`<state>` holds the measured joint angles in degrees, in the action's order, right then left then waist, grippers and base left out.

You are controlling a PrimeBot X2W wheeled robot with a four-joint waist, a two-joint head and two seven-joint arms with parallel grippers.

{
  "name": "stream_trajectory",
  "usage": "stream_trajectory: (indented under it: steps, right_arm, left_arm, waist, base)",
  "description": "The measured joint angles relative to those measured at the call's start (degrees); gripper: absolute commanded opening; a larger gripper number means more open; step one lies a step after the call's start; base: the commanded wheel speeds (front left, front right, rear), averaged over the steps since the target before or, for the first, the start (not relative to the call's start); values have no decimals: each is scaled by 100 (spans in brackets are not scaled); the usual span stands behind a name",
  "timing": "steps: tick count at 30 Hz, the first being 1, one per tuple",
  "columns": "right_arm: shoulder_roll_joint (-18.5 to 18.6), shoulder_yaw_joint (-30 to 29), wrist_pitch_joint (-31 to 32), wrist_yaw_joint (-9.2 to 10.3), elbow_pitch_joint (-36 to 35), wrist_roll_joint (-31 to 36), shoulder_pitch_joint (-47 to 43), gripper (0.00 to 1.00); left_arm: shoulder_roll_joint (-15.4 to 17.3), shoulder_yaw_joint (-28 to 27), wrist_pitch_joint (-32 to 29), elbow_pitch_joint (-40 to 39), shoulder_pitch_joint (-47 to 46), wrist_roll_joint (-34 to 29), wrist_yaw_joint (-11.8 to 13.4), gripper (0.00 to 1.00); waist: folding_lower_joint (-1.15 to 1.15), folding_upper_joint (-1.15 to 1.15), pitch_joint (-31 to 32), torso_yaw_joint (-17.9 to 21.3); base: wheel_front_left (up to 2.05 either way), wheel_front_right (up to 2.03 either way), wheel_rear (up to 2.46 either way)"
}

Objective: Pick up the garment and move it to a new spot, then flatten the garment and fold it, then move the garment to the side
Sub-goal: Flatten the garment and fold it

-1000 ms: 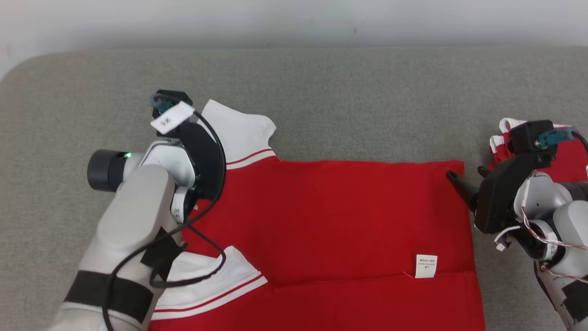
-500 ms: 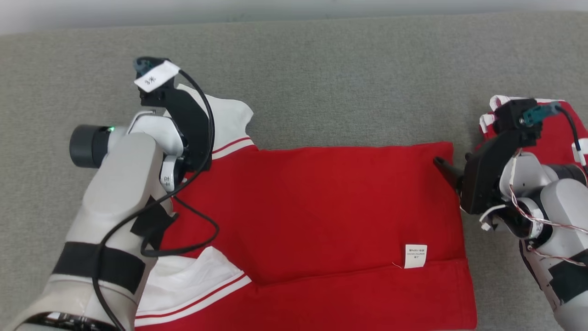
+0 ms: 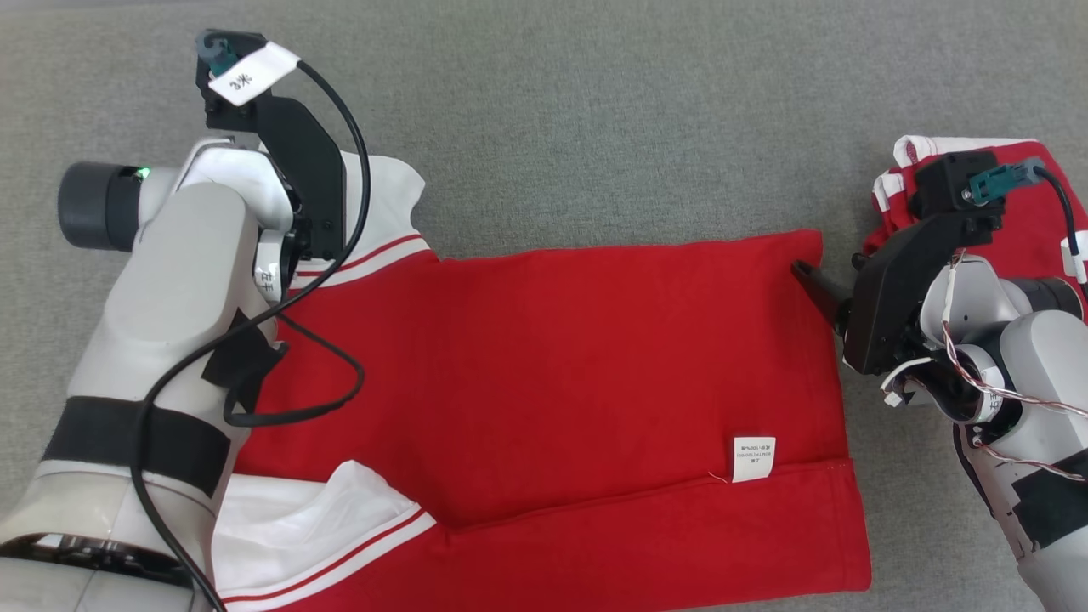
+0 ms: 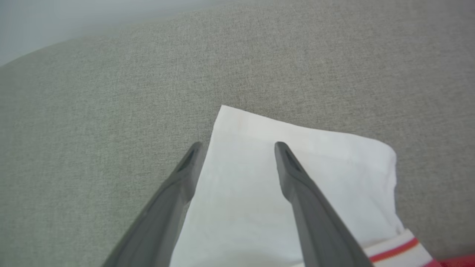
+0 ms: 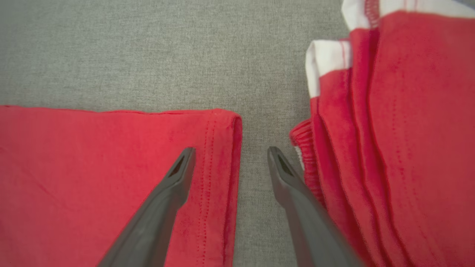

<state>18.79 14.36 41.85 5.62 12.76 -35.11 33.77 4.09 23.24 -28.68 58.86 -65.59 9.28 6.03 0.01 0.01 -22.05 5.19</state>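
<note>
Your red short-sleeved shirt with white striped sleeves (image 3: 595, 357) lies spread flat across the grey woven fabric surface (image 3: 612, 110). A small white care label (image 3: 754, 459) shows on its near right part.

Your left jaws stand wide open over the far white sleeve (image 4: 334, 174) at the shirt's left end and hold nothing. One dark finger (image 4: 185, 178) sits at the sleeve's edge and the other over the white cloth. Whether they touch the cloth, you cannot tell.

Your right jaws are also spread wide and empty, straddling the shirt's far right corner. One finger (image 5: 174, 185) is above the stitched red hem, the other (image 5: 285, 178) over the bare grey strip. Just beyond that strip lies a folded red-and-white garment pile (image 5: 400, 129), close to the shirt but apart from it.
</note>
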Motion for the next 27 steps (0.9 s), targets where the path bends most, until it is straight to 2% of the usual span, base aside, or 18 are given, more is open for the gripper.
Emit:
stream_trajectory:
  steps: [13, 27]
  right_arm:
    - [-176, -9, -54, 44, -63, 18, 199, 100]
    - [-103, -76, -60, 51, -176, 62, 174, 100]
  left_arm:
    - [185, -49, 126, 448, -222, -130, 55, 100]
    - [10, -66, 308, 721, -358, -112, 90, 100]
  waist:
    - [0, 0, -195, 115]
    - [-1, -1, -302, 104]
  base:
    - [0, 0, 0]
    - [0, 0, 0]
